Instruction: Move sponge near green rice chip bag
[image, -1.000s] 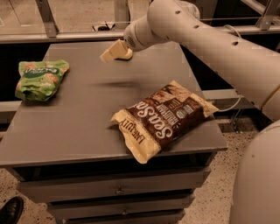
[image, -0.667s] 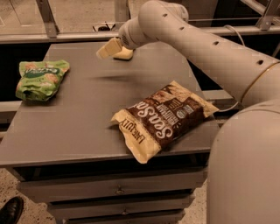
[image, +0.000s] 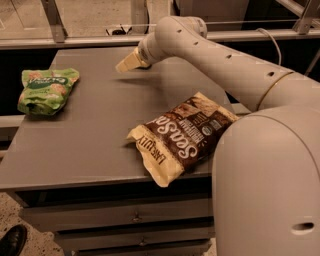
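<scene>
Above the rear table, end effector; sponge indiscernible.

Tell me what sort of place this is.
Probably an office snack area or robot test space: a grey drawer cabinet holds a green rice chip bag and a brown snack bag, with a glass railing behind. The gripper hovers over the cabinet's far side.

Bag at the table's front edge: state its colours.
The bag is dark brown and cream, camera view; the gripper hangs over the table, far side.
</scene>
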